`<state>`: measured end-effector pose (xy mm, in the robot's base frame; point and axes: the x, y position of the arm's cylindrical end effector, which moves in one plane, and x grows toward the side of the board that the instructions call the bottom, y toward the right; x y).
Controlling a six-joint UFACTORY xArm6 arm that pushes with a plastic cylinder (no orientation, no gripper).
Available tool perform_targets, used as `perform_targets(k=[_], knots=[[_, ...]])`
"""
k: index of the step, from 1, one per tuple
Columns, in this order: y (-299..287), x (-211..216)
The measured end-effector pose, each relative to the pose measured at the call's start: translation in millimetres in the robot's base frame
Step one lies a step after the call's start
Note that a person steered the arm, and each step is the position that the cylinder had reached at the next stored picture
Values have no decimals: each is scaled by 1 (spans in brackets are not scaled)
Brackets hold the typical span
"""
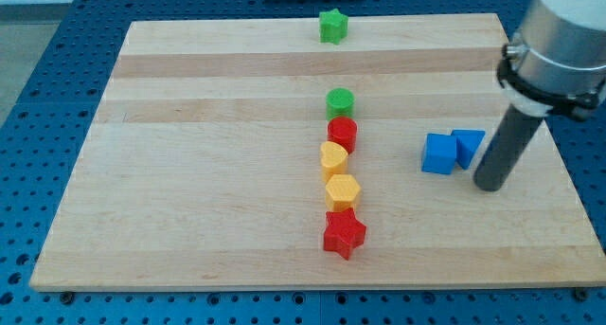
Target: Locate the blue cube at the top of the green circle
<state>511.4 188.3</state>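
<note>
Nearest us, a red star (344, 233) ends a touching column on the pale wooden board (189, 173): yellow hexagon (342, 189), yellow heart (332, 158), red cylinder (343, 133), green circle (340, 102). We note a green star (332, 26) alone near the top edge. Rightward, the blue cube (438, 153) touches a second blue block (468, 146); our jawless tip (489, 186) stands just right of them.

Blue cube (438, 154), green circle (340, 102)
</note>
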Motion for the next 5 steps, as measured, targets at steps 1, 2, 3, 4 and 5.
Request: perform_targets(k=[1,2,3,4,5], knots=[[-21,2],[-40,2],[-42,-4],[-42,-23],[-42,-48]])
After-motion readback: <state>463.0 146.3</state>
